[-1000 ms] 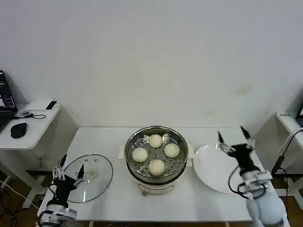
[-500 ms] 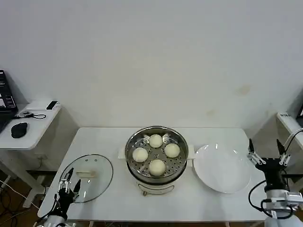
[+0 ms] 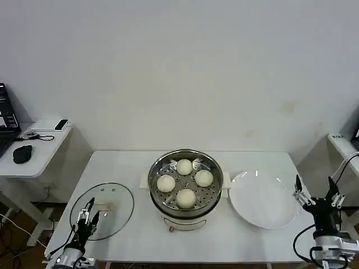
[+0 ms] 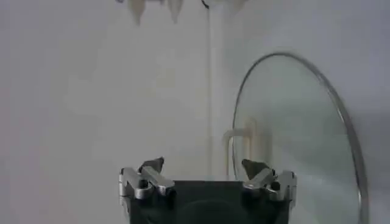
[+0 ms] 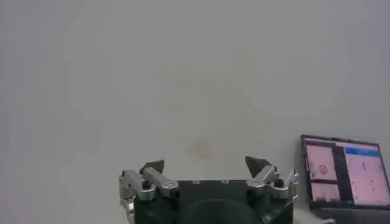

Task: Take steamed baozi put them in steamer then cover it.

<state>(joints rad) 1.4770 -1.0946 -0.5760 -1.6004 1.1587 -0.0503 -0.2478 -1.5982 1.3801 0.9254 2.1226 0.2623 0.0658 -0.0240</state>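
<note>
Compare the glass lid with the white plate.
The lid is clear glass with a metal rim and a pale handle; the plate is opaque white and plain. The lid lies to the robot's left of the steamer, the plate to its right. The plate looks somewhat wider. Both are round, lie flat on the table, and hold nothing.

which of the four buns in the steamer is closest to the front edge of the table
The baozi at the front of the steamer, toward the robot. The other three sit farther back: one at left, one at right, one at the rear by the far rim.
</note>
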